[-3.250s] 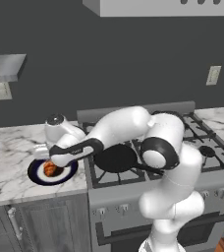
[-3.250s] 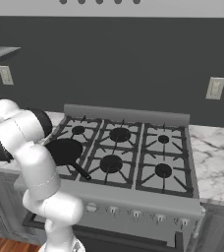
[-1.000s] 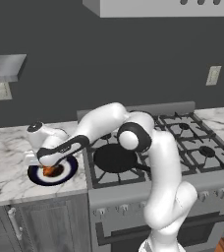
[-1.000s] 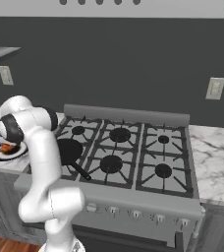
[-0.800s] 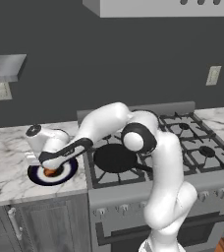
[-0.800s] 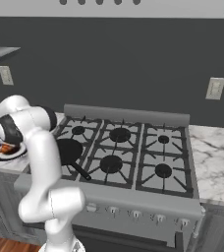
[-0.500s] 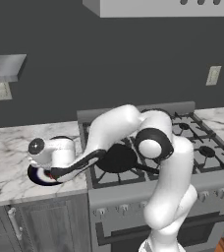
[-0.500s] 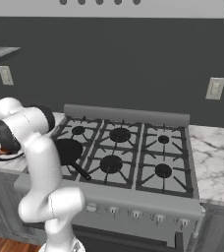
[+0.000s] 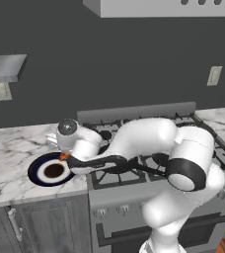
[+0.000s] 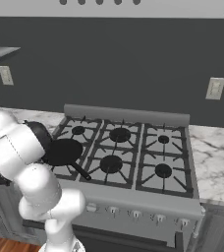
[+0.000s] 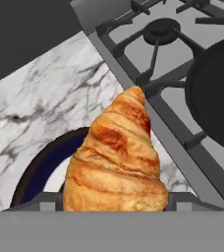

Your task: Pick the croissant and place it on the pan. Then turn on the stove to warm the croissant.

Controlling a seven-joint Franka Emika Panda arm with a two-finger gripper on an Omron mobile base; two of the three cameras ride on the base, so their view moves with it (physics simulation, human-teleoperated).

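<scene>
One croissant [image 11: 115,157] sits clamped in the gripper [image 9: 65,159] above the plate's [image 9: 38,168] stove-side rim; the pan [image 10: 62,151] lies just beyond the stove's [image 10: 148,162] near edge.

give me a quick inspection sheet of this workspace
surface: marble counter left of the stove
job's things: croissant held above the plate; pan empty on a front left burner
clutter: nothing seen
grippers: gripper shut on croissant, over the plate's right edge
cables: nothing seen
surroundings: dark wall, outlets, hood overhead
</scene>
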